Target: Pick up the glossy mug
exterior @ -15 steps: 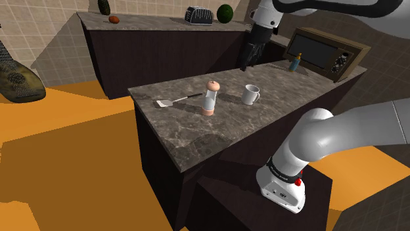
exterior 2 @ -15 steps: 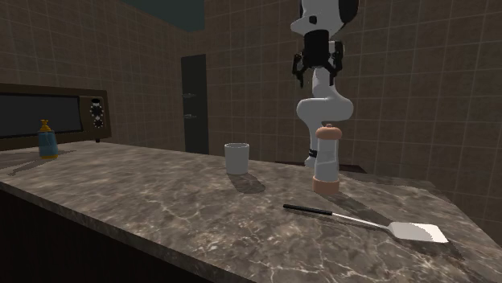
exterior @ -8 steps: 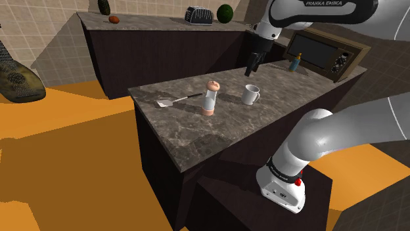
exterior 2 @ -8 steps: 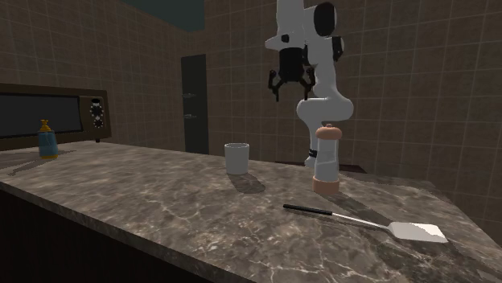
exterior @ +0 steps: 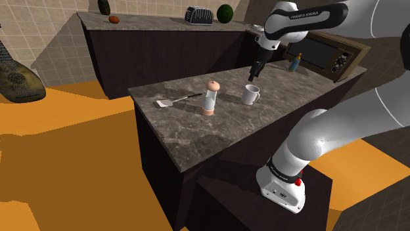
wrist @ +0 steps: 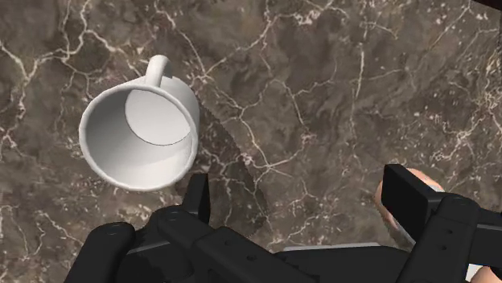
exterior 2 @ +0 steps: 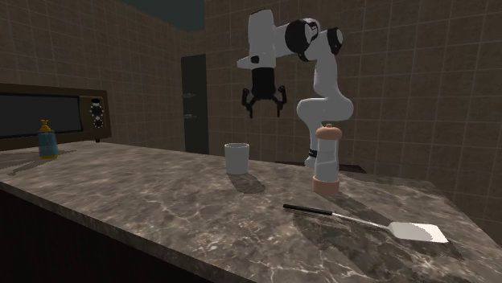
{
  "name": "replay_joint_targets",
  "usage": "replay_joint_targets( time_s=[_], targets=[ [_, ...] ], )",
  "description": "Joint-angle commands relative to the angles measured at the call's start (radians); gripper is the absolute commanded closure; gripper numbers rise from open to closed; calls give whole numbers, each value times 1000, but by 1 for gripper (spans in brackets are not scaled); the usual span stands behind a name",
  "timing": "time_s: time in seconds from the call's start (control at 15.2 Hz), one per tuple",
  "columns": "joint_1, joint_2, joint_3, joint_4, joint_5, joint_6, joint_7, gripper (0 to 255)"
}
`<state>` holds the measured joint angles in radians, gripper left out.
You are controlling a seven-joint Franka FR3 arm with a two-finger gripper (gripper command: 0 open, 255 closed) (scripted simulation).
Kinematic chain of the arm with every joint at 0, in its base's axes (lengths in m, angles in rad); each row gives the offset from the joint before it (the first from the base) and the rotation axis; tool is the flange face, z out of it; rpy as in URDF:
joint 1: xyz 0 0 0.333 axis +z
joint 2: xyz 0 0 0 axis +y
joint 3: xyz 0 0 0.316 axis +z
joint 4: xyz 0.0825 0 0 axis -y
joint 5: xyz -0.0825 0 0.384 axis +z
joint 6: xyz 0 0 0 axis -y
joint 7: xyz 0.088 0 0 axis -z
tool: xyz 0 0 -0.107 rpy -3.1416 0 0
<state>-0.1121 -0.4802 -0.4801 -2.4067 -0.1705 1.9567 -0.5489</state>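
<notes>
Mug (wrist: 138, 133) white, smooth, upright on veined marble counter (wrist: 322, 80). Second exterior view: I see gripper (exterior 2: 265, 108) at its 1 o'clock, pointing down, spread, empty.

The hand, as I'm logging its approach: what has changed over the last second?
The hand, open and empty, has swung down and toward the second exterior view's left, ending up above the counter, nearly over the white mug. The mug, the grinder and the spatula stayed put.

Glossy white rounded arm links (exterior: 341, 128), dark grey joints (exterior 2: 305, 37), pale FRANKA EMIKA lettering (exterior: 309, 12) on one link's dark band, tiny red spot (exterior: 299, 182) near base, chunky all-black two-finger gripper (exterior 2: 263, 110).
</notes>
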Motion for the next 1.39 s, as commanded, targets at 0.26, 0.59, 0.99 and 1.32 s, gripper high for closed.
replay_joint_targets(
  time_s=[0.26,0.59,0.99,1.32],
  targets=[
    [11,196,-140,66,44,123,-171,0],
    [21,402,-244,157,168,201,-356,0],
    [10,510,-262,166,256,267,-445,0],
    [6,548,-259,148,293,311,-473,0]
  ],
)
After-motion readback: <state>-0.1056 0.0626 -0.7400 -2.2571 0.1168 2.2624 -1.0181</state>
